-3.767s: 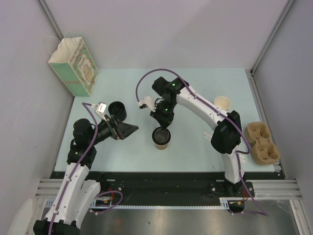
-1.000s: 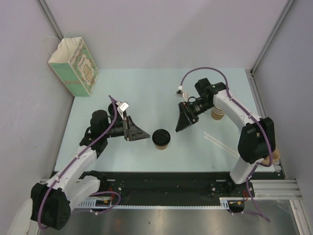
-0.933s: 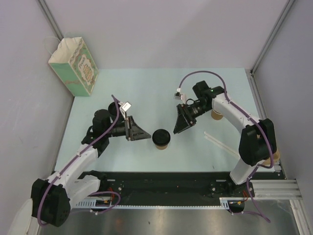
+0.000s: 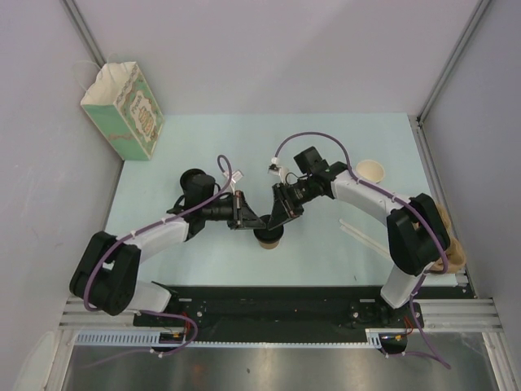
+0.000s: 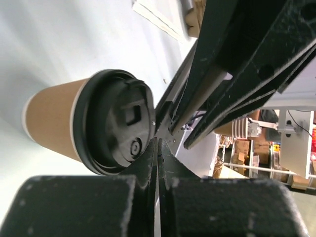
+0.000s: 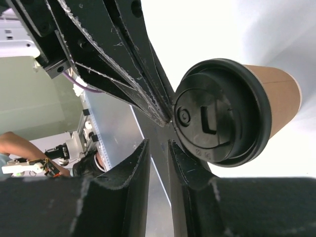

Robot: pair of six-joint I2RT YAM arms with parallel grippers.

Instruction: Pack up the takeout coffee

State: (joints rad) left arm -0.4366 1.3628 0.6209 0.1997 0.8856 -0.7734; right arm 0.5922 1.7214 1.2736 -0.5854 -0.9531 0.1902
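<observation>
The takeout coffee (image 4: pixel 269 236), a tan paper cup with a black lid, stands near the table's front middle. My left gripper (image 4: pixel 258 221) comes in from the left and is shut with nothing in it. Its tips (image 5: pixel 157 140) lie right at the lid's rim (image 5: pixel 118 121). My right gripper (image 4: pixel 274 223) comes in from the right, its jaws a narrow gap apart and empty. In the right wrist view the right gripper (image 6: pixel 158 142) sits beside the lid (image 6: pixel 219 118), just under the left gripper's fingers (image 6: pixel 118 59). I cannot tell whether either gripper touches the cup.
A mint patterned paper bag (image 4: pixel 122 110) stands at the far left corner. A black lid stack (image 4: pixel 195 177) sits behind the left arm. Lidless tan cups (image 4: pixel 370 171) stand at the right. A brown cup carrier (image 4: pixel 449 244) sits at the right edge, and white sticks (image 4: pixel 362 236) lie nearby.
Both arms have swung inward and now meet over the cup's lid. The left gripper has shut and the right one has opened to a slim gap.
</observation>
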